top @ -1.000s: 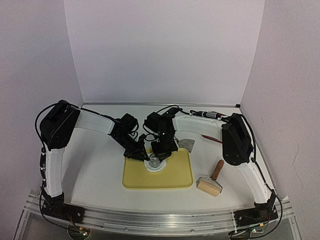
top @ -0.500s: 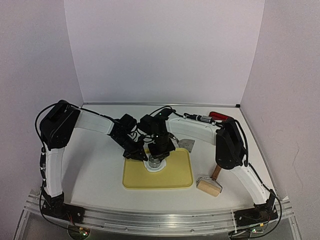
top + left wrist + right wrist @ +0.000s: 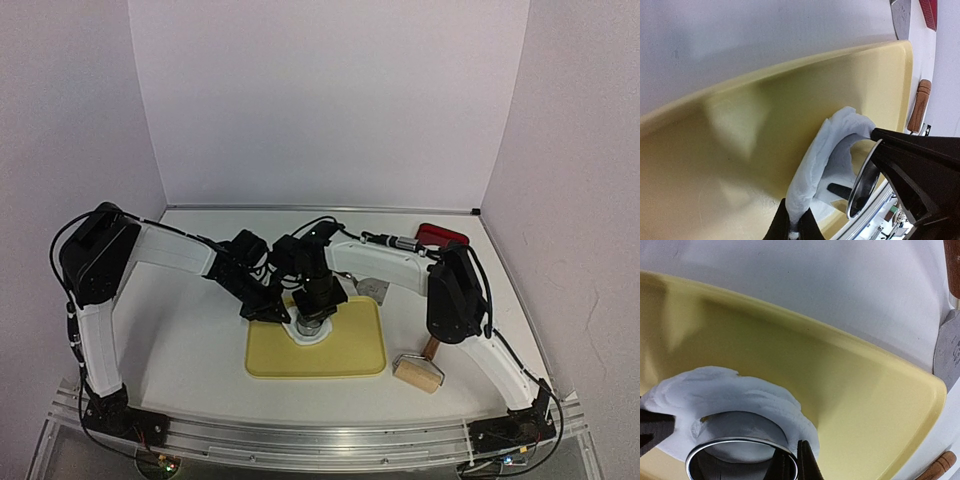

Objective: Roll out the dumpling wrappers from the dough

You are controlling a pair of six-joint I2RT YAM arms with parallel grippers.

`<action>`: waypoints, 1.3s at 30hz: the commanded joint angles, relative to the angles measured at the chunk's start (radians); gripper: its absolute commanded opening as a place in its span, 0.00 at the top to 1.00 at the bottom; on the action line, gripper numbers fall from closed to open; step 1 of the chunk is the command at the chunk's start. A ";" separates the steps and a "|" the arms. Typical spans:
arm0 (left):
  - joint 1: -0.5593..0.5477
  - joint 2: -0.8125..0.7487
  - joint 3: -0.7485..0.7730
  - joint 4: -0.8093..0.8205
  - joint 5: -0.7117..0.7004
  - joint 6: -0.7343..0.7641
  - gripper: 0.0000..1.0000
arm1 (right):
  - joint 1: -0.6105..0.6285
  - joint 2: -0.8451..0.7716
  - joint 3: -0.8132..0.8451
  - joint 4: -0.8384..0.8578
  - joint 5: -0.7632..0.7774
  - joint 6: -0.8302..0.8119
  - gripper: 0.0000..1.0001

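Observation:
The dough [image 3: 815, 155] is a ragged white strip curving round a round gap on the yellow board [image 3: 350, 350]. My left gripper [image 3: 792, 229] is shut on the strip's near end and holds that end raised off the board; it also shows in the top view [image 3: 272, 311]. My right gripper [image 3: 792, 465] is shut on the rim of the steel ring cutter [image 3: 740, 452], which stands in the gap. The strip [image 3: 755, 392] wraps round the cutter. A smooth white round patch [image 3: 735, 427] shows inside the cutter; whether it is the dumpling wrapper I cannot tell.
A wooden roller [image 3: 424, 362] lies right of the board. A steel scraper [image 3: 372, 288] lies behind the board, and a red object [image 3: 440, 235] sits at the back right. Both grippers crowd the board's back-left part.
My left arm has swung its shoulder to the left and drawn the gripper slightly left with the dough strip. My right arm has shifted a little left; the cutter stays on the board.

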 commanded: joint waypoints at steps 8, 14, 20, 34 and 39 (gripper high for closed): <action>0.015 -0.174 -0.142 -0.023 -0.099 -0.075 1.00 | 0.005 0.140 -0.094 -0.130 0.054 -0.008 1.00; 0.014 -0.250 -0.215 -0.017 -0.120 -0.111 1.00 | 0.005 0.140 -0.103 -0.131 0.067 -0.012 1.00; 0.015 -0.363 -0.308 -0.022 -0.167 -0.157 1.00 | 0.005 0.152 -0.100 -0.137 0.079 -0.022 1.00; 0.015 -0.689 -0.523 -0.047 -0.210 -0.258 1.00 | 0.005 0.158 -0.105 -0.136 0.089 -0.034 1.00; 0.015 -0.773 -0.556 -0.087 -0.205 -0.263 1.00 | 0.005 0.160 -0.103 -0.137 0.095 -0.043 1.00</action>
